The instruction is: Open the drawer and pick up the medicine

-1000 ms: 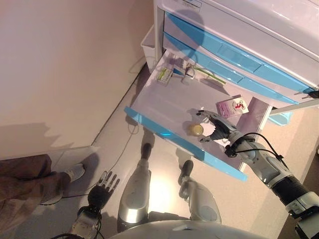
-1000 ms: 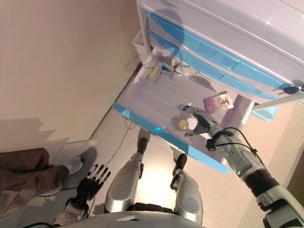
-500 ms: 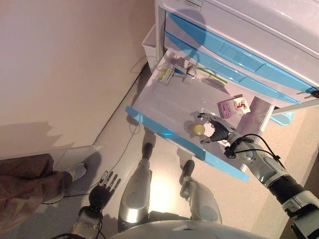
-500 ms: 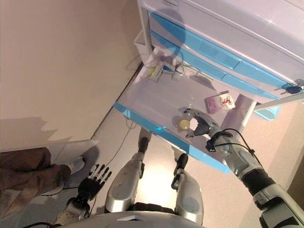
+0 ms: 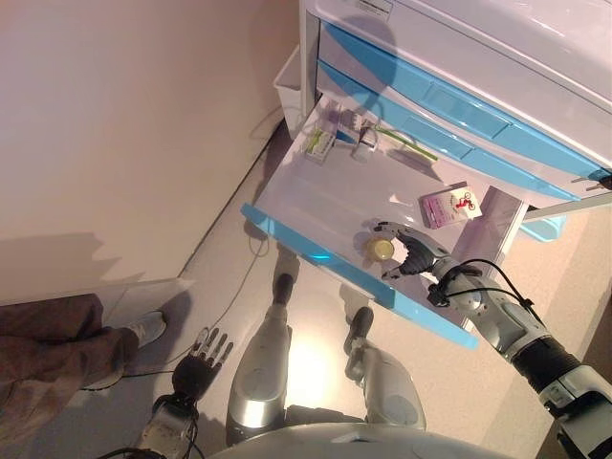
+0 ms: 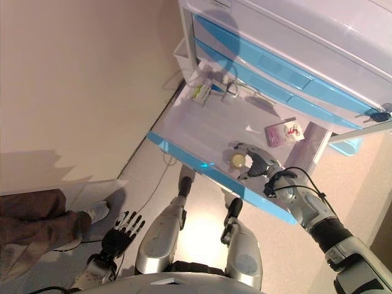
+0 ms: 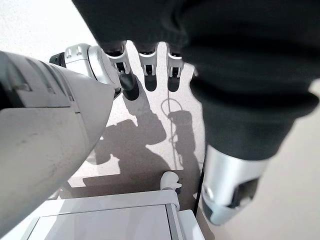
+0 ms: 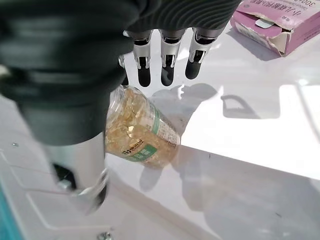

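The white drawer [image 5: 316, 196] with a blue front [image 5: 316, 256] stands pulled out of the cabinet [image 5: 459, 38]. On its floor near the front stands a clear medicine bottle [image 5: 381, 250] of yellowish contents, upright. My right hand [image 5: 418, 256] cups it from the right, with fingers [image 8: 167, 65] arched above the bottle [image 8: 140, 125] and the thumb on its near side; no firm grip shows. My left hand [image 5: 196, 359] hangs low beside my leg, fingers [image 7: 145, 60] straight, holding nothing.
A pink box [image 5: 448, 206] lies in the drawer just beyond my right hand. A green-and-white box [image 5: 318, 143] and small items sit at the drawer's back. A white bin [image 5: 287, 86] stands left of the cabinet. A person's leg and shoe [image 5: 57, 349] are at lower left.
My right hand has slid a little left in the drawer, and its fingers now reach over the bottle. The left hand has stayed put.
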Robot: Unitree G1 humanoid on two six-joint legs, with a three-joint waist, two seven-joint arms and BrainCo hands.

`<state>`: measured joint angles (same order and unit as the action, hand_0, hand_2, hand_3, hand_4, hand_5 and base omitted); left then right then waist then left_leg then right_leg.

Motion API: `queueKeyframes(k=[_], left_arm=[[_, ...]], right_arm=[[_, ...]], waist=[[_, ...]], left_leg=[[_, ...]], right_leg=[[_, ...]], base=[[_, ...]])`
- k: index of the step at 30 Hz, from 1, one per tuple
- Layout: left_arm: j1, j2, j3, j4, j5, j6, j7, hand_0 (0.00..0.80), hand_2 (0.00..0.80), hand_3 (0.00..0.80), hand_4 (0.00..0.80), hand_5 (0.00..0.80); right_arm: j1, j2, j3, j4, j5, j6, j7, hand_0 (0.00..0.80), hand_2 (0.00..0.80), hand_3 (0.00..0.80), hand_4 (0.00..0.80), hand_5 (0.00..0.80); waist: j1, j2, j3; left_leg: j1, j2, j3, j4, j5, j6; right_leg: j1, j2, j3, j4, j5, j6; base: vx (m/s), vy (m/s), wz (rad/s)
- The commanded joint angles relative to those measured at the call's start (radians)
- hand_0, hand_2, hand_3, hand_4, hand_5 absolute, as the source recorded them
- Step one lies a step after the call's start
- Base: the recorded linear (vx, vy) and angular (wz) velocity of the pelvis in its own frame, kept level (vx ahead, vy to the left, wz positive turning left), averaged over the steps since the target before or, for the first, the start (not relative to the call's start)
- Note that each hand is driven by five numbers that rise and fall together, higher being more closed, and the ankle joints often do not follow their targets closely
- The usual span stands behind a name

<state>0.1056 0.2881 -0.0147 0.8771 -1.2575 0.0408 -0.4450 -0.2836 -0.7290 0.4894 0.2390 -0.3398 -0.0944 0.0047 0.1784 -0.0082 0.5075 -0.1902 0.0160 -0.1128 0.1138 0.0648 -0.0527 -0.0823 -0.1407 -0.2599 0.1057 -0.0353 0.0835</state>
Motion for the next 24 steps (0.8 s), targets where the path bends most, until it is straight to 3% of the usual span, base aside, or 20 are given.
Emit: queueKeyframes(k=[1,24], left_arm=[[0.018,0.020,-0.032,-0.008,0.002,0.001,-0.002,0.000,0.000,0.000,0.000,0.000],[0.015,0.021,-0.017,0.009,0.004,-0.006,-0.013,0.000,0.000,0.000,0.000,0.000]], right_arm=[[-0.035,-0.005,0.057,-0.039,-0.013,-0.046,0.008,0.800,0.800,0.800,0.800,0.800],[-0.042,-0.019,0.045,-0.092,-0.001,-0.091,-0.006,0.800,0.800,0.800,0.800,0.800]], waist=[[0.020,-0.031,-0.032],[0.016,-0.045,-0.048]], left_leg=[[-0.049,-0.022,0.013,0.069,-0.079,0.024],[-0.030,-0.016,0.017,0.050,-0.078,0.023]], right_leg=[[-0.055,-0.012,-0.001,0.060,0.031,0.025],[-0.042,-0.005,0.002,0.046,0.036,0.028]], base=[[0.000,0.000,0.00],[0.000,0.000,0.00]])
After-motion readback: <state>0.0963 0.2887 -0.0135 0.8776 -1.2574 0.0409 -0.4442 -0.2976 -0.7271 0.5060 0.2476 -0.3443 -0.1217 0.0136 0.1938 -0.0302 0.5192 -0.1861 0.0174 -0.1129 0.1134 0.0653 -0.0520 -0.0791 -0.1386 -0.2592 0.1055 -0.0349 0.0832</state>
